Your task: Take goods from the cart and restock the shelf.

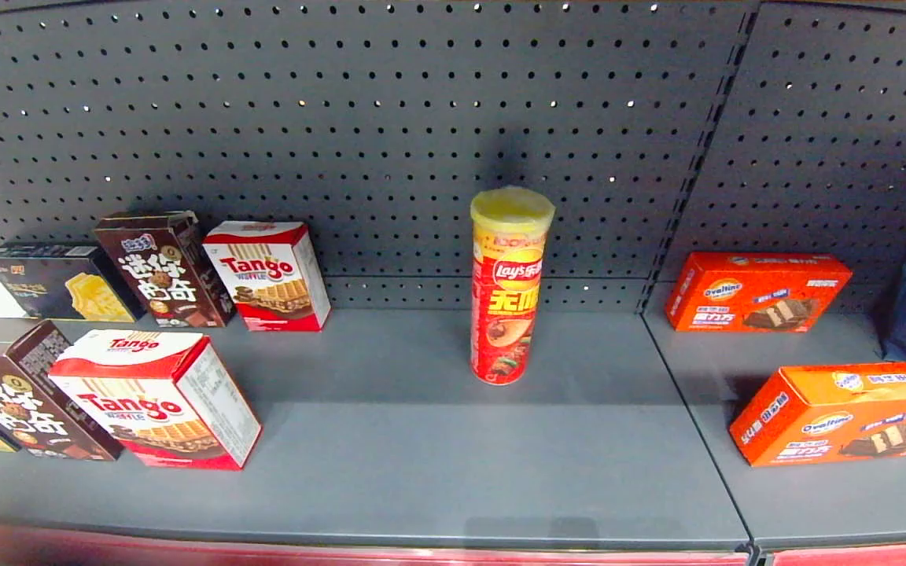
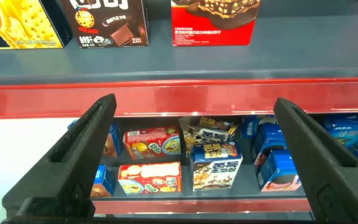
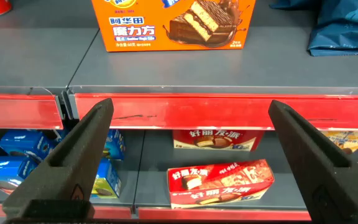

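Crisp can (image 1: 510, 287) upright on grey shelf (image 1: 421, 456), well apart from wafer boxes (image 1: 272, 275) at left and orange boxes (image 1: 756, 291) at right, left gripper (image 2: 194, 104) spread, empty, facing red shelf edge (image 2: 17, 99), right gripper (image 3: 191, 104) spread, empty.

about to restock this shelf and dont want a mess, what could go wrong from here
The chips can stands tall and alone mid-shelf; a nudge from an arm or new goods could topple it. The left tool and right tool are open, facing the red shelf edge, so moving straight in or up might catch it.
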### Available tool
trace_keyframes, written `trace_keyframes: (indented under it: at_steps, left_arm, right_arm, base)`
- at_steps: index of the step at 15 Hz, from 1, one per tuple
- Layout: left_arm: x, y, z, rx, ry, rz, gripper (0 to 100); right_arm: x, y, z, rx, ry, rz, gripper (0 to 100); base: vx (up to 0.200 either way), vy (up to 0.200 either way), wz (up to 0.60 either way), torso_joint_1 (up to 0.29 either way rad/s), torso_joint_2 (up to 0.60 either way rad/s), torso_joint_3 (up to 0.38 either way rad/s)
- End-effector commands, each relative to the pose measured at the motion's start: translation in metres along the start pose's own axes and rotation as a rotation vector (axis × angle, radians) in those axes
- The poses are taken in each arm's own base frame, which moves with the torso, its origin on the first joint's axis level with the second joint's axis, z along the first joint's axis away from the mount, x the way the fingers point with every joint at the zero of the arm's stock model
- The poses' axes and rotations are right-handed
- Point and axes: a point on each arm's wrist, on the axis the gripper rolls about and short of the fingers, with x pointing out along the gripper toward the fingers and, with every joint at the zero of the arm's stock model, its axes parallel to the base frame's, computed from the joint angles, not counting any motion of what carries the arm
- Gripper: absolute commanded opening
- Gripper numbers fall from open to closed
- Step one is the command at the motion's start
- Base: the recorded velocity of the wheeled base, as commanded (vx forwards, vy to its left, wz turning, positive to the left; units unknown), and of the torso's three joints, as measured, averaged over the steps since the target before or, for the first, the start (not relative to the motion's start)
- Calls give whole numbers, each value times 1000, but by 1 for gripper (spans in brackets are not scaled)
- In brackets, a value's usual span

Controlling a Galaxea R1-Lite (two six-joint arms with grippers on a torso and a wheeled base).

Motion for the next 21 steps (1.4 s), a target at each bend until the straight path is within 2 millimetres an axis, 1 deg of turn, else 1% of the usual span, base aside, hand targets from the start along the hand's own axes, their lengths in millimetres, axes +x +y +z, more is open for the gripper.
trace_keyframes:
  at_steps: [1,9,21]
  left_arm:
    - [0,0,0,0,1,2,100]
    - [0,0,0,-1,1,0,100]
    - [0,0,0,-1,1,-2,100]
  right_arm:
    - [0,0,0,0,1,0,100]
    - [0,0,0,0,1,0,100]
    - [0,0,0,0,1,0,100]
  base:
    - [0,0,0,0,0,0]
    - [0,0,0,0,0,0]
    - [0,0,600,3,6,2]
